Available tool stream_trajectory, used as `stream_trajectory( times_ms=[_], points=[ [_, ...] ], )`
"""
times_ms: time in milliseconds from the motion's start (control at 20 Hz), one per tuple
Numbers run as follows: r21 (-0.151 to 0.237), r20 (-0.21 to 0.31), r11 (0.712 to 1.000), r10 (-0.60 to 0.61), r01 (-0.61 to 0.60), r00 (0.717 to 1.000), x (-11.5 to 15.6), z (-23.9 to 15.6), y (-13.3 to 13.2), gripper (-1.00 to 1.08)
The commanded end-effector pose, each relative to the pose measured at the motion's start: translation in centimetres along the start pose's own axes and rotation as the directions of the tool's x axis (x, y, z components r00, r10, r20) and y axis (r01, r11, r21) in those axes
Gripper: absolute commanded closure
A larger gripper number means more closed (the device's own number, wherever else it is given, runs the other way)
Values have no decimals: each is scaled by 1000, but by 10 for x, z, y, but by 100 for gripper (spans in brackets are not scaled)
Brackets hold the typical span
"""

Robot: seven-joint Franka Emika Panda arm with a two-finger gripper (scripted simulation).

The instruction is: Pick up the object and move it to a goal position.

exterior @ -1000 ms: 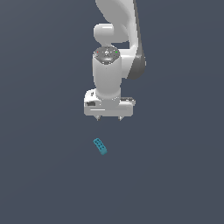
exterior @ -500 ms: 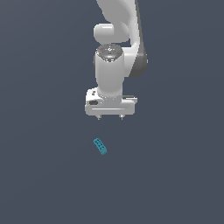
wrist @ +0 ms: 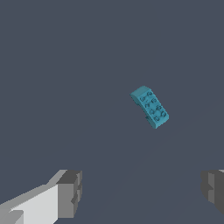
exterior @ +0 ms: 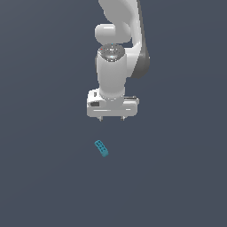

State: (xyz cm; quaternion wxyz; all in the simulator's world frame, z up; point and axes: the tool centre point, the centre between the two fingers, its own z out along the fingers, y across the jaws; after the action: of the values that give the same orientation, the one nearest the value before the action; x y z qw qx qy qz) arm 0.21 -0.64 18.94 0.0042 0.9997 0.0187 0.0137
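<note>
A: Where is the block (exterior: 101, 148)?

B: It lies flat on the dark grey floor (exterior: 40, 177), alone, its long axis set at a slant. In the exterior view it sits below the gripper (exterior: 111, 118) and a little toward that view's left.

A: Is the gripper touching it?

B: No. The gripper hangs above it with clear space between them. The wrist view shows the block (wrist: 149, 106) apart from both fingertips (wrist: 70, 194), with bare floor around it on every side.

A: How do the jaws stand?

B: Spread wide, with nothing between them. In the wrist view one grey pad shows at one edge of the picture and the other at the far edge, only floor in the gap.

A: What does the block look like?

B: Teal-blue, oblong, with two rows of small studs on its top face. It is far smaller than the white gripper body.

A: And the arm (exterior: 116, 48)?

B: It comes down from the top of the exterior view, wrist pointing straight down, the two short fingertips just showing under the hand.
</note>
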Motion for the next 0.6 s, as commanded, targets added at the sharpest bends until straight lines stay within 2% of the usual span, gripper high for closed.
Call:
stream_trajectory(
  times_ms=[0, 550],
  points=[
    [0, 1, 1000, -8, 8, 1000, 1, 1, 1, -92],
    [-4, 8, 990, -138, 139, 990, 17, 24, 13, -92]
  ],
)
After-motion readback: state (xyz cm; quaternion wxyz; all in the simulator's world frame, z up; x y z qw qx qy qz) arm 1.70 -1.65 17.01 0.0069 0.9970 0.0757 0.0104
